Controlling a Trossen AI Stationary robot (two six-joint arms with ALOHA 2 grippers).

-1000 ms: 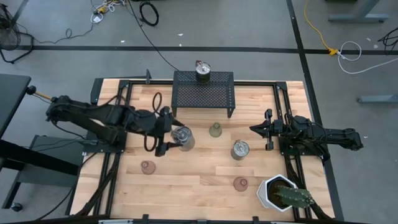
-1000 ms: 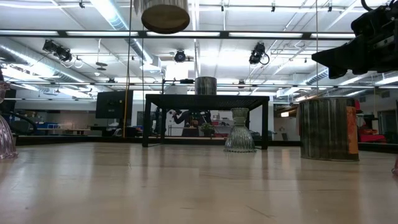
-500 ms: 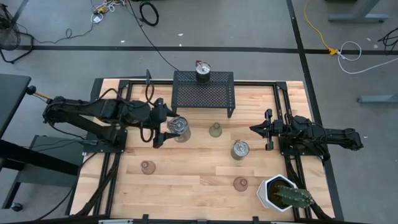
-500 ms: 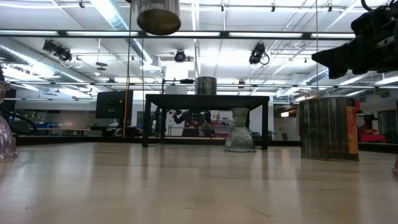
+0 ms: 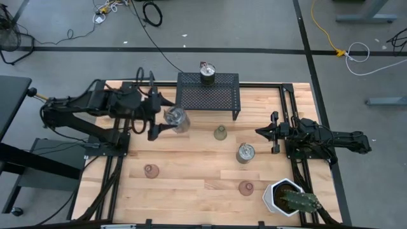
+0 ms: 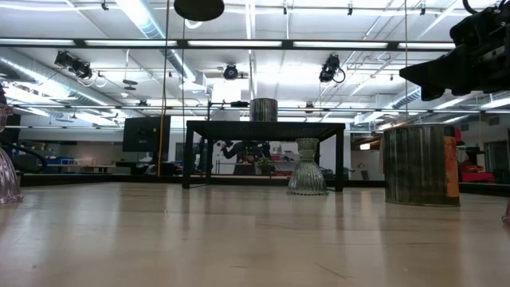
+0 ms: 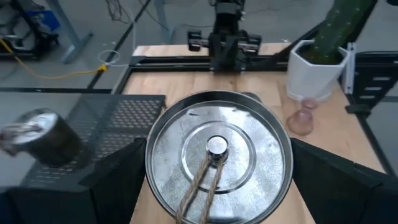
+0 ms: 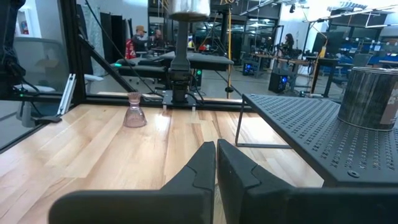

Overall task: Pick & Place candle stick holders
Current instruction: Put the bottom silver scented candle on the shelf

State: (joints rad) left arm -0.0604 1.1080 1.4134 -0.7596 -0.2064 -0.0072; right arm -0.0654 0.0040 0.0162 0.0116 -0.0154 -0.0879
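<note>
The left gripper [image 5: 166, 122] has its fingers spread wide around a silvery metal can [image 5: 176, 117], holding it by the side wall in the air, just in front of the near left corner of the black mesh rack [image 5: 208, 94]. The can looks like thin, stiff, smooth tin, probably light and a little slippery, so gripping the round wall about halfway up seems safest. Its flat lid [image 7: 217, 155] has pressed rings and a metal knob at the centre, with twine looped through it. A second can [image 5: 207, 72] stands on the rack, a third [image 5: 245, 152] on the pale wooden table [image 5: 197, 184]. The olive glass cup [image 5: 220, 132] and two pink cups [image 5: 151, 170] [image 5: 246, 187] are small, hard and breakable. The right gripper [image 5: 262, 131] waits closed at the table's right side.
</note>
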